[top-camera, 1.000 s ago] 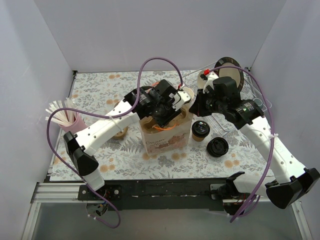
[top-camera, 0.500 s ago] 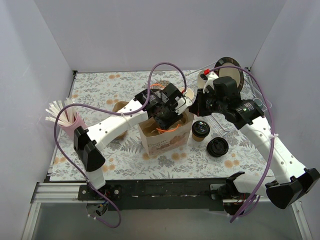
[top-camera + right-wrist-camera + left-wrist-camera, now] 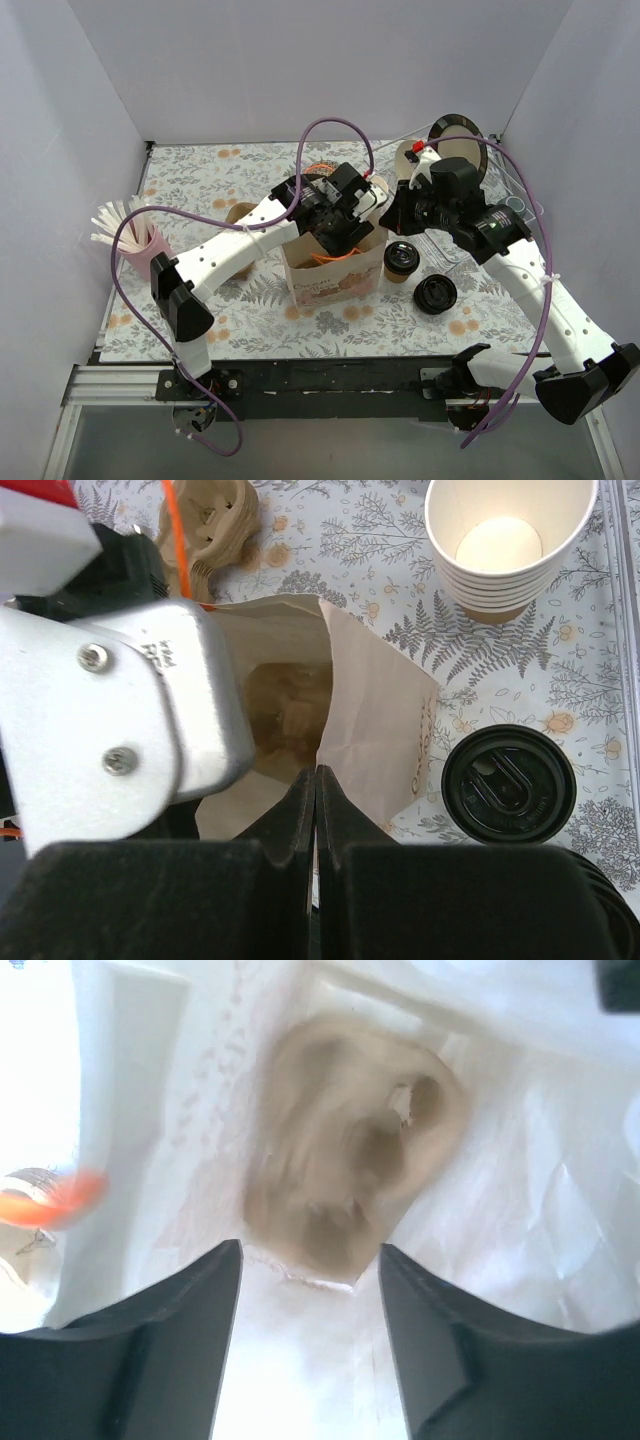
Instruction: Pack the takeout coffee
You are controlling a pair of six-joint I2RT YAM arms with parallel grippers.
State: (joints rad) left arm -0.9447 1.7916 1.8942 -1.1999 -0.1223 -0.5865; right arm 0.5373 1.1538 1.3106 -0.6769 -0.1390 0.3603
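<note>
Blocking the paper bag's [image 3: 335,280] mouth: left end effector [image 3: 310,1260]; takeout coffee [image 3: 401,257] beside.

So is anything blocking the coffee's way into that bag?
Yes. The left gripper, open, hangs in the paper bag's mouth, where the takeout coffee must enter. The right gripper pinches the bag's rim nearby.

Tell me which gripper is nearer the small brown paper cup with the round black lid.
Right. The right gripper pinches the rim of the brown paper bag, beside the lidded brown paper cup; the left gripper hangs open inside the bag, behind its wall.
</note>
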